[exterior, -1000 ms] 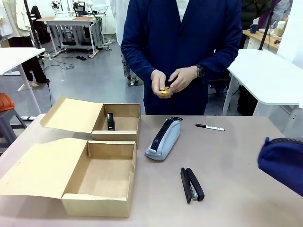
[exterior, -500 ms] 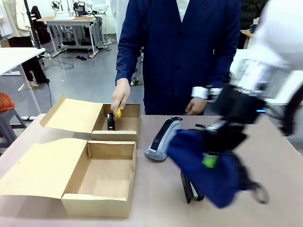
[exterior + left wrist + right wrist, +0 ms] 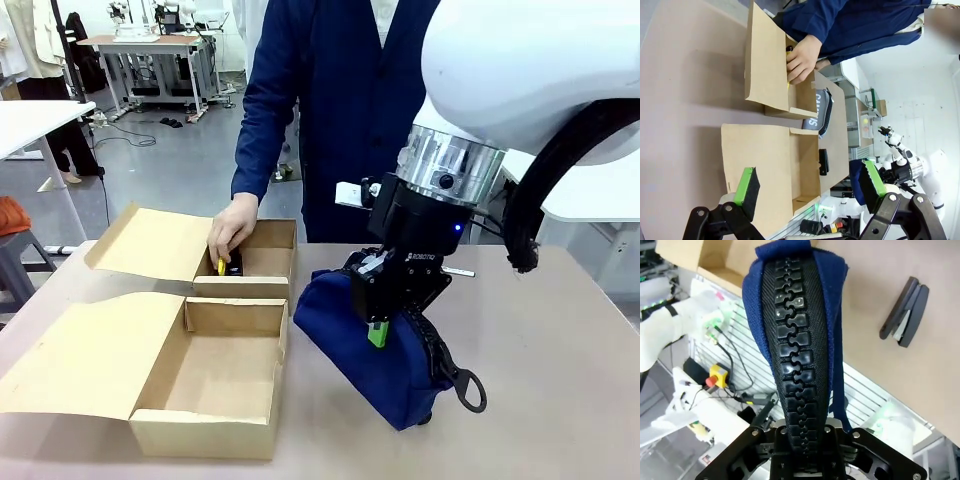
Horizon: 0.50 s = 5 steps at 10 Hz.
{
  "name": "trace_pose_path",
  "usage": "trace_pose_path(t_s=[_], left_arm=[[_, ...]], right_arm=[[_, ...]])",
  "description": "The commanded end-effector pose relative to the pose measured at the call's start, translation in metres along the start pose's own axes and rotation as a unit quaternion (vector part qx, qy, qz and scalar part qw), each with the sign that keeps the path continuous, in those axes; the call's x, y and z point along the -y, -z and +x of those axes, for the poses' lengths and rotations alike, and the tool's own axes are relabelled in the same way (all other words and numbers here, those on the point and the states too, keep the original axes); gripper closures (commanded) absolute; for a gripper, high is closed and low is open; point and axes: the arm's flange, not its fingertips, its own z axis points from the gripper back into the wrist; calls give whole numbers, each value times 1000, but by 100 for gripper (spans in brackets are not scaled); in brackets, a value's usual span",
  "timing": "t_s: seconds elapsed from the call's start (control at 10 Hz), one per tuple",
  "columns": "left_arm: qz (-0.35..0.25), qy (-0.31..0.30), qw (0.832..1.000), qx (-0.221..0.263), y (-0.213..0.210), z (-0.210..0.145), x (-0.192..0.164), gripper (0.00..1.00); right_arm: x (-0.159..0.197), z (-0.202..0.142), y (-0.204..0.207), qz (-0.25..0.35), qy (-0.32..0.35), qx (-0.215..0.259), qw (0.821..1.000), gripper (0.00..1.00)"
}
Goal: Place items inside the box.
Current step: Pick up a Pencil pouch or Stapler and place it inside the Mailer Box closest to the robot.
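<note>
Across the counter (image 3: 560, 380), from the front, the right claw (image 3: 378, 325) is clamped on the navy pencil case (image 3: 365, 352) and holds it tilted, low over the counter beside the near box (image 3: 215, 380). Whether its lower end touches the top I can't tell. At the far side a person's hand (image 3: 232, 232) reaches into the far box (image 3: 268, 262) with the yellow utility knife (image 3: 221, 266) in its fingers. I judge the step in hand to be the carry of the navy case. The next move calls for a swing to the robot's left until the case is over an open box, then lowering it inside the walls before letting go.

From the left wrist, the left claw (image 3: 810, 182) stands wide apart with nothing in it, well back from the work. Beyond it lie both boxes. The grey pencil case (image 3: 823, 111) and the black stapler (image 3: 823, 161) rest on the counter outside them, waiting their turn.

From the right wrist, the navy case's black zip runs straight up out of the closed claw, and the stapler lies off to one side.

My count: two cardboard boxes, two pencil cases (one navy, one grey), one stapler, one knife.
</note>
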Motion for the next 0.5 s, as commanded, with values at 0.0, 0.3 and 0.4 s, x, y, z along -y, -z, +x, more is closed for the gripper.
trace_pose_path(t_s=[0.0, 0.3, 0.4], left_arm=[[-6, 10, 1000, 2, -1, -2, 1, 0], [-6, 10, 1000, 2, -1, -2, 1, 0], [-6, 10, 1000, 2, -1, -2, 1, 0]], right_arm=[[-29, 17, 3, 6, 30, 33, 999, 93], [-110, 81, 29, -5, 107, 19, 994, 93], [-124, 98, 46, -20, 129, 10, 991, 93]])
